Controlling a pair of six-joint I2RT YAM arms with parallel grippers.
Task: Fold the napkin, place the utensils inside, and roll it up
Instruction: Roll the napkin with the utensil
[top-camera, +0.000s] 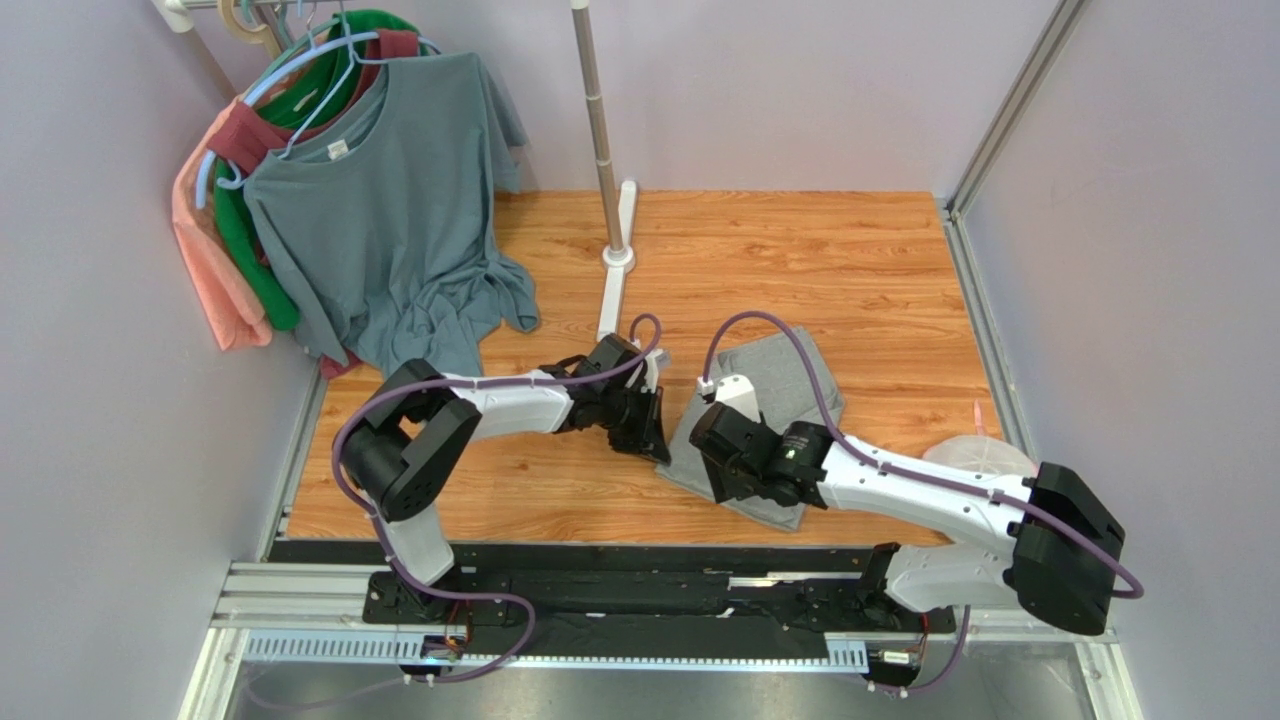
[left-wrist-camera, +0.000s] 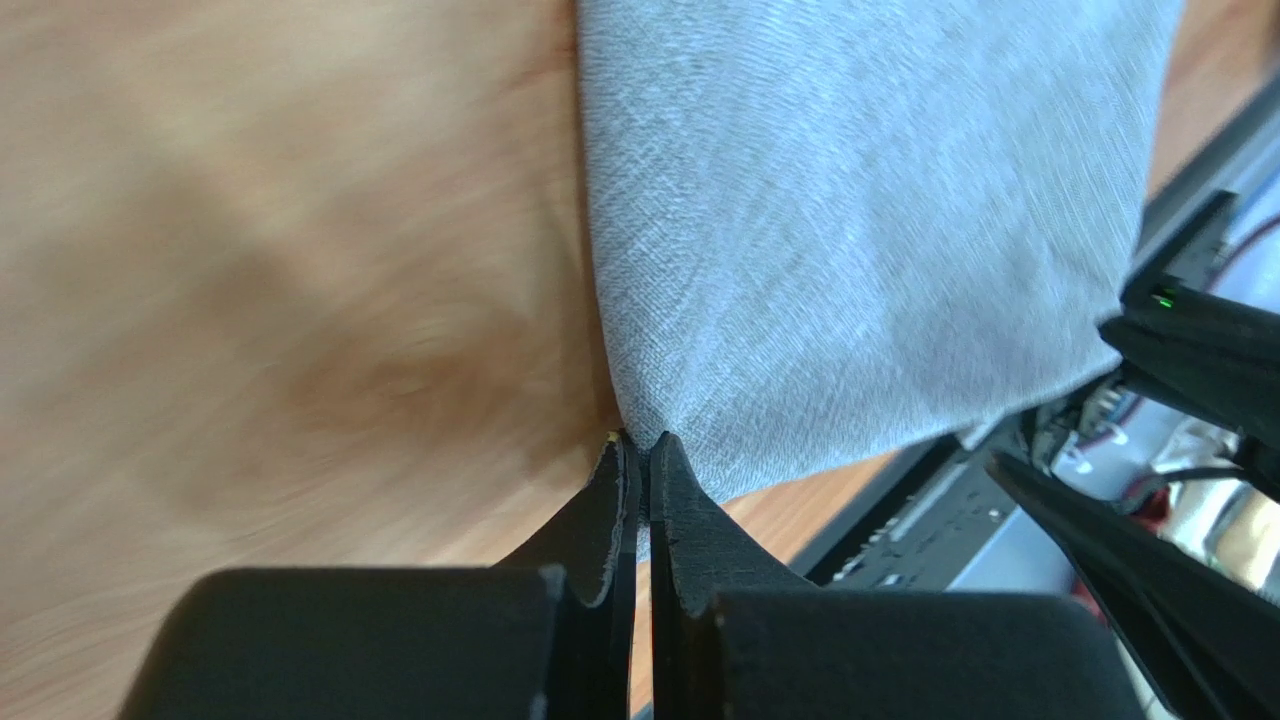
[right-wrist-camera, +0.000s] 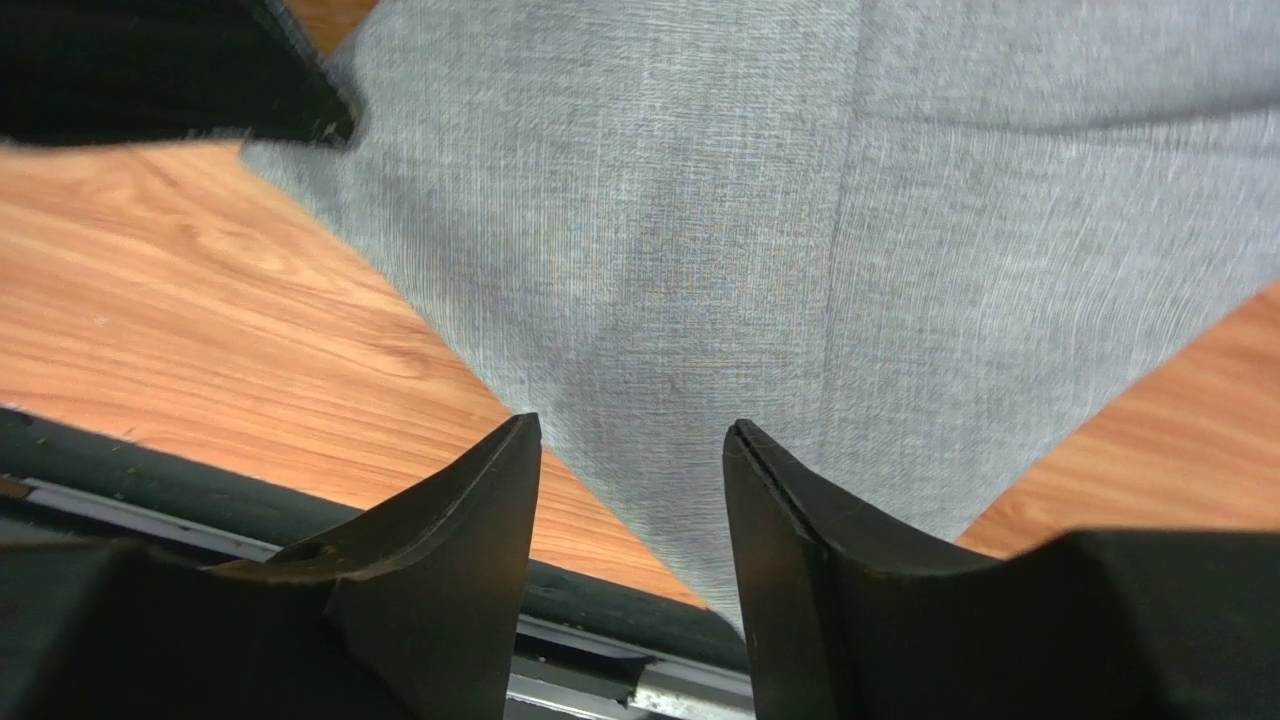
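Note:
The napkin (top-camera: 769, 387) is a plain grey cloth lying folded on the wooden table, right of centre. My left gripper (top-camera: 652, 432) is at its left edge. In the left wrist view the left gripper (left-wrist-camera: 643, 444) is shut, pinching a corner of the napkin (left-wrist-camera: 857, 225). My right gripper (top-camera: 709, 468) hovers over the napkin's near corner. In the right wrist view the right gripper (right-wrist-camera: 628, 426) is open, with the near point of the napkin (right-wrist-camera: 781, 225) between its fingers but not gripped. No fork shows in any view.
Several T-shirts (top-camera: 376, 210) hang on a rack at the back left, some draping onto the table. The rack's pole and white base (top-camera: 618, 258) stand just behind the left gripper. A black rail (top-camera: 631, 555) runs along the table's near edge. Walls close in on both sides.

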